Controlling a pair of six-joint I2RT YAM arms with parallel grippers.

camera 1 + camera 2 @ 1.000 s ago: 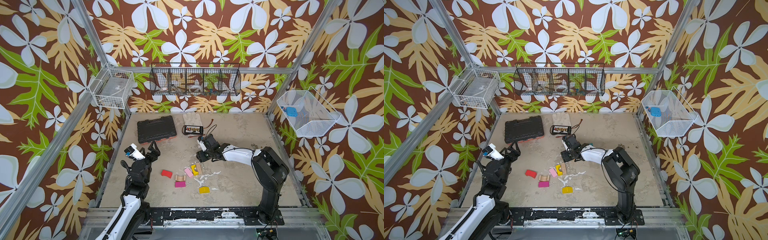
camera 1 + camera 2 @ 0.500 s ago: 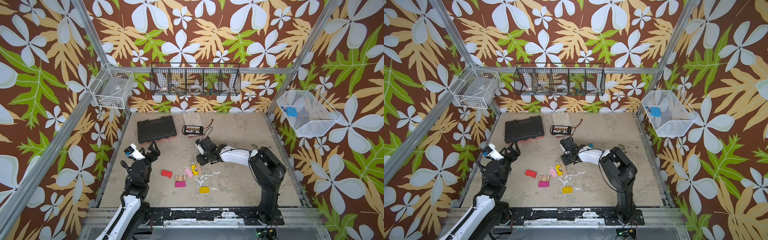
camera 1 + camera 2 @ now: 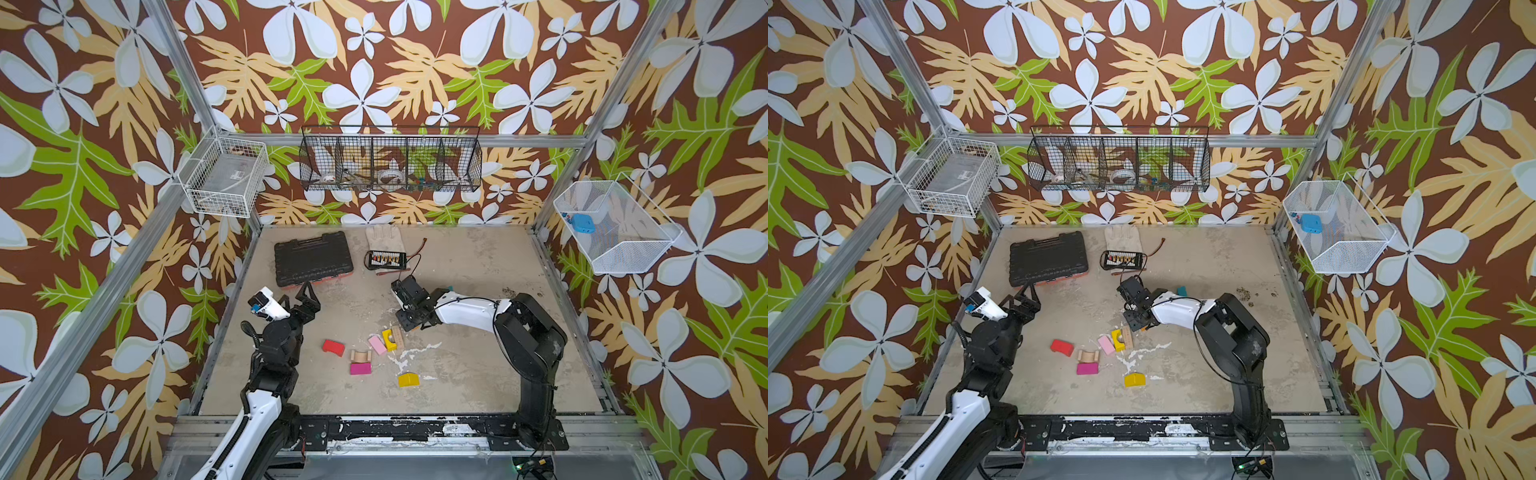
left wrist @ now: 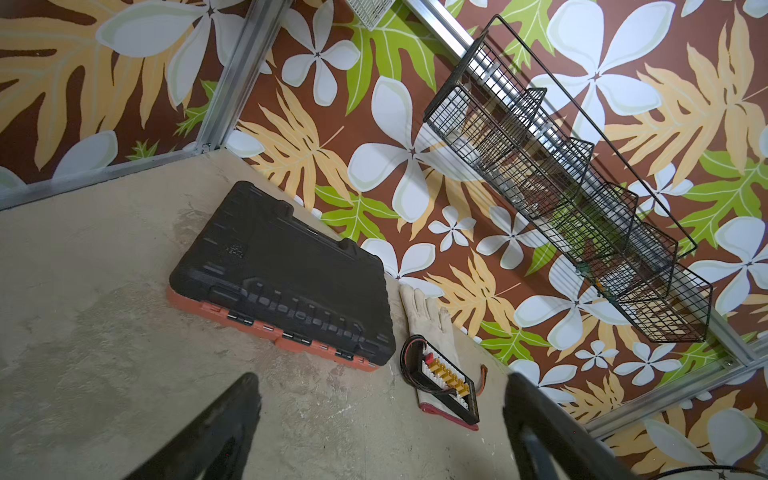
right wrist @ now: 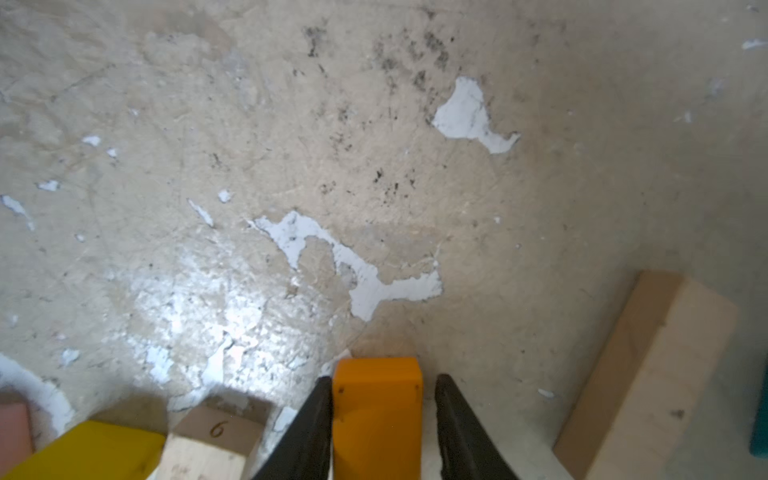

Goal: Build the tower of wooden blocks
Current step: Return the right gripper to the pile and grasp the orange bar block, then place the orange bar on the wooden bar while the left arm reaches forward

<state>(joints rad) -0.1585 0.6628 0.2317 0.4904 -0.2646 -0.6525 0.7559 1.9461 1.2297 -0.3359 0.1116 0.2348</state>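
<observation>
The right gripper (image 5: 384,378) straddles the orange block (image 5: 376,415) on the tabletop (image 5: 374,166), near the middle. Its fingers (image 5: 307,436) are not yet clamped: one touches the block's side, the other stands just clear. Closing unevenly like this could shove or twist the block, perhaps into the numbered wood block (image 5: 212,440) and yellow block (image 5: 91,449) just beside it. The orange block lies flat, its long axis running along the fingers and pointing away from the wrist. The left gripper (image 3: 305,297) hangs open and empty, well apart.
</observation>
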